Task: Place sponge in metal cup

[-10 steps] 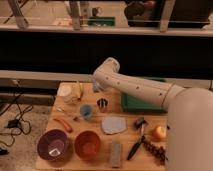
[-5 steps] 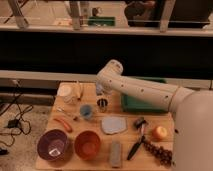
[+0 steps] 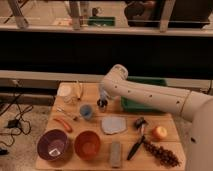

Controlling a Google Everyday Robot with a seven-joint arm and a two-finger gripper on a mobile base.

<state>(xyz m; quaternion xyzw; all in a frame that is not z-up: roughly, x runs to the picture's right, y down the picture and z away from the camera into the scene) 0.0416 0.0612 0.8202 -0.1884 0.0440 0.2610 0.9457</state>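
A wooden table [image 3: 165, 120] laid with kitchen odds and ends: at far left a purple bowl [image 3: 52, 145] sits on the front edge, with an orange stick-shaped thing [image 3: 63, 124] just behind it and a pale lump [image 3: 65, 91] in the back corner. Next comes an orange bowl [image 3: 87, 144] at the front and, behind it, a blue cup [image 3: 86, 111]. Just to the right of that cup the robot's gripper [image 3: 102, 101] hangs at the tip of the white arm [image 3: 150, 97], its fingers pressed fully together, directly over the small dark metal cup [image 3: 102, 106], close enough that the two are hard to part by eye. Whether anything is pinched between the fingers cannot be told, and the sponge itself cannot be picked out with certainty; the pale lump and a grey block [image 3: 116, 153] on the front edge are the only likely candidates on the table. Further right lie a grey-blue cloth [image 3: 114, 125], a black brush [image 3: 136, 145], a green tray [image 3: 145, 104] behind the arm, a round orange fruit [image 3: 160, 132] and a bunch of dark grapes [image 3: 162, 154]. With closed fingers poised at the cup, the work looks to be at the drop-off. The next move would call for centring over the cup's mouth and opening the fingers, clear of the blue cup alongside. If the fingers are empty, the sponge must first be fetched.
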